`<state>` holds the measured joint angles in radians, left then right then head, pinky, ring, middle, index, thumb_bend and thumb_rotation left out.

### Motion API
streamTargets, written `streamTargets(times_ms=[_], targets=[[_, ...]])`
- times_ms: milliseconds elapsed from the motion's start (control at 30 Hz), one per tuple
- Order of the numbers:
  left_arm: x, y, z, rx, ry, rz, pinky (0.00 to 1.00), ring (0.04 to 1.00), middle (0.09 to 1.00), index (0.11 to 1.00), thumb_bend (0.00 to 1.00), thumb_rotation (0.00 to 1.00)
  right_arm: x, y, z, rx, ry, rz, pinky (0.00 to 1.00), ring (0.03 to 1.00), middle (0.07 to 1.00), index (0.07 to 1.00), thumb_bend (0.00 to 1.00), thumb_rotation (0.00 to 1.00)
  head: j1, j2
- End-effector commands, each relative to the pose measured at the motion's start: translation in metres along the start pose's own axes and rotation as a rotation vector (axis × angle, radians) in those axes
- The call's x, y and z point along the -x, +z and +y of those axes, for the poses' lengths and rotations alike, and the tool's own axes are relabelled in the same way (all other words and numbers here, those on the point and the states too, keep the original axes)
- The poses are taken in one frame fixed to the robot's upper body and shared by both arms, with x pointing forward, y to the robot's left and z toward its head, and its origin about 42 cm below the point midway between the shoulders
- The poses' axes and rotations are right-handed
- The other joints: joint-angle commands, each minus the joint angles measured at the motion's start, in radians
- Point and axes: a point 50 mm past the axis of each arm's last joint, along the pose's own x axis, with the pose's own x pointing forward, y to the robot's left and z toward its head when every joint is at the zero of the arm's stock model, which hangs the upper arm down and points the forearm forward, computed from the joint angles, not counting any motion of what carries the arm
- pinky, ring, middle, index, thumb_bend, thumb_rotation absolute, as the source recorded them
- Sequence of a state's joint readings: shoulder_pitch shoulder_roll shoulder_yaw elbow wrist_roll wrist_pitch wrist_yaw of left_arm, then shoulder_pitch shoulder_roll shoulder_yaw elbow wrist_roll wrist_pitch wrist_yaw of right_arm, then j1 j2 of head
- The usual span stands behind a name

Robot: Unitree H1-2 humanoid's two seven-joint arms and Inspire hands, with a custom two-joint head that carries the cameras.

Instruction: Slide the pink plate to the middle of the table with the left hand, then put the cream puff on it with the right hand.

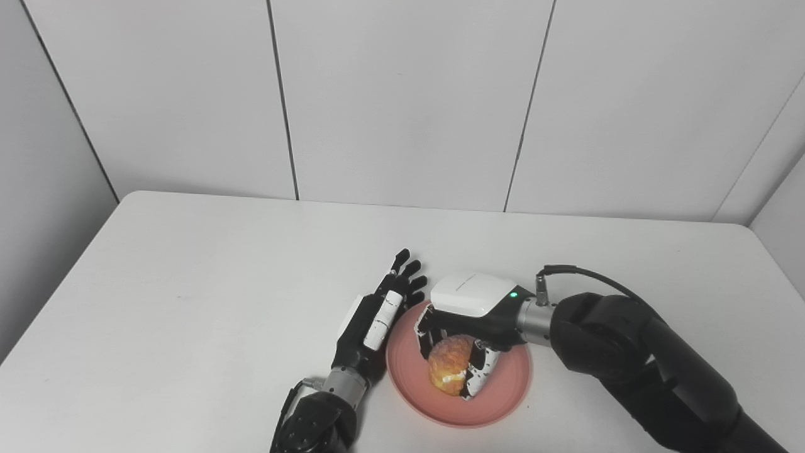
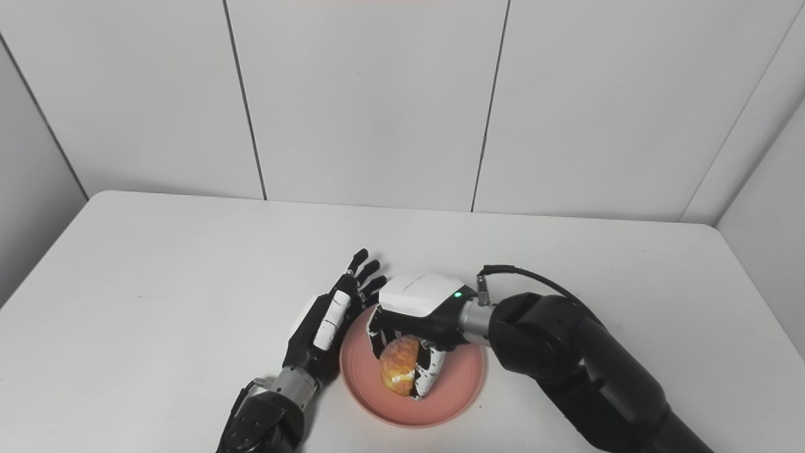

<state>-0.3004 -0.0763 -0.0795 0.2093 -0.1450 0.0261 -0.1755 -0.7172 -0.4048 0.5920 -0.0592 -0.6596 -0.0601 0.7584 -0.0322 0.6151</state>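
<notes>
A pink plate [image 1: 497, 396] lies on the white table [image 1: 188, 283] near its front edge, about mid-width. Over the plate, my right hand [image 1: 465, 314] reaches in from the right and is shut on a golden cream puff [image 1: 448, 363] with a cream seam; the puff sits low on or just above the plate's middle. My left hand [image 1: 377, 318] lies edge-on beside the plate's left rim, fingers straight and apart, holding nothing. Whether it touches the rim I cannot tell. In the right eye view the puff [image 2: 397, 363] shows between the right hand's fingers [image 2: 427, 374].
The white table is bounded by grey wall panels [image 1: 402, 100] at the back and sides. My right forearm [image 1: 641, 358] crosses the table's front right. No other objects are on the table.
</notes>
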Motion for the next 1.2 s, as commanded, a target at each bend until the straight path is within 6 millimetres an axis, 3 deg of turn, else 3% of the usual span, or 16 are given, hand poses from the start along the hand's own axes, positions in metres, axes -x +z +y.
streamTargets(times_ms=[0,233,300,333,400,467,633,1167], targets=[[0.003,-0.004,0.0,0.01,0.009,0.025,0.94,0.931,0.977,0.988,0.88,0.84,0.006,0.002,-0.018,0.062,-0.051,-0.031,0.35,0.428,0.514,0.488,0.52,0.0,-0.001,-0.001],[0.003,-0.003,0.001,0.003,0.008,0.021,0.92,0.916,0.964,0.984,0.88,0.84,0.006,0.001,-0.017,0.122,-0.047,-0.007,0.4,0.425,0.511,0.515,0.52,0.0,-0.003,-0.001],[0.003,-0.003,0.001,-0.001,0.008,0.017,0.91,0.906,0.96,0.983,0.87,0.85,0.008,0.001,-0.017,0.153,-0.039,0.015,0.56,0.631,0.688,0.5,0.52,0.11,-0.003,-0.001],[0.003,-0.003,0.001,-0.003,0.009,0.015,0.91,0.899,0.956,0.981,0.87,0.85,0.009,0.001,-0.017,0.163,-0.037,0.023,0.62,0.691,0.733,0.604,0.73,0.15,-0.003,-0.001],[0.003,-0.003,0.001,-0.005,0.008,0.016,0.91,0.91,0.96,0.98,0.88,0.85,0.01,0.0,-0.017,0.174,-0.037,0.031,0.72,0.776,0.788,0.702,0.93,0.2,-0.003,-0.001],[0.004,-0.003,0.002,-0.01,0.006,0.018,0.91,0.932,0.966,0.981,0.88,0.85,0.011,0.0,-0.017,0.18,-0.037,0.036,0.78,0.822,0.814,0.728,0.99,0.23,-0.005,0.0],[0.004,-0.003,0.002,0.001,0.008,0.026,0.92,0.932,0.976,0.984,0.9,0.85,0.012,-0.001,-0.019,0.196,-0.011,0.05,0.83,0.856,0.835,0.741,1.0,0.26,-0.008,0.0],[0.004,-0.003,0.003,0.017,0.009,0.035,0.95,0.929,0.983,0.986,0.91,0.83,0.023,-0.002,-0.035,0.194,-0.008,0.057,0.8,0.838,0.818,0.722,1.0,0.26,-0.015,0.003]])
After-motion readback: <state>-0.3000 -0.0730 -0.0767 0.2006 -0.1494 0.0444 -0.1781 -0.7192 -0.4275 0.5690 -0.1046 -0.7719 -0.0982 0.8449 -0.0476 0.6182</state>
